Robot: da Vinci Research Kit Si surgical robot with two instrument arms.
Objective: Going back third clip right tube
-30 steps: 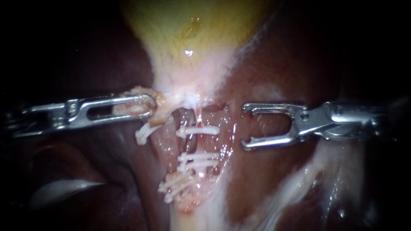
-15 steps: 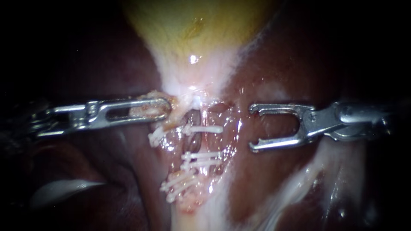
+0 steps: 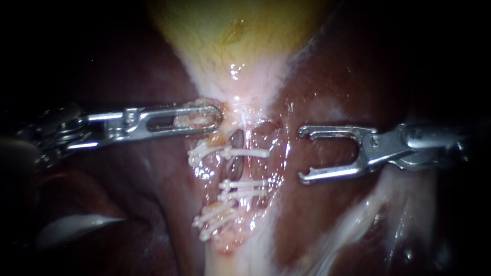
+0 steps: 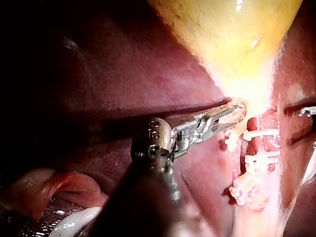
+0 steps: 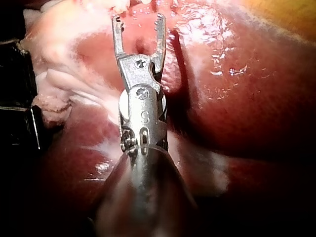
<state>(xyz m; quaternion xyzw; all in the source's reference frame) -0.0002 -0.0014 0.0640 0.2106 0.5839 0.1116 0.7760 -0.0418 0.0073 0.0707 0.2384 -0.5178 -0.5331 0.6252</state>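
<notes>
The yellow gallbladder (image 3: 230, 36) narrows down to pale tissue with several white clips (image 3: 244, 152) lying across the tubes below it. My left instrument (image 3: 215, 118) comes in from the left, its jaws shut on a lump of tissue at the gallbladder's neck, just above the clips. In the left wrist view the left instrument (image 4: 233, 112) holds the same lump beside the clips (image 4: 256, 158). My right instrument (image 3: 303, 155) lies to the right of the clips, apart from them, jaws open with nothing between them. The right wrist view shows the right instrument (image 5: 139, 20) held over the liver (image 5: 237, 98).
Dark red liver (image 3: 327, 214) surrounds the clipped tubes on both sides. A pale band of tissue (image 3: 353, 225) runs down to the left under my right instrument. A whitish fold (image 3: 76, 227) lies at the lower left.
My left instrument has moved right and slightly up with its held tissue, pushing the neck and upper clips a little to the right. My right instrument has drawn back slightly right, jaws still open.
</notes>
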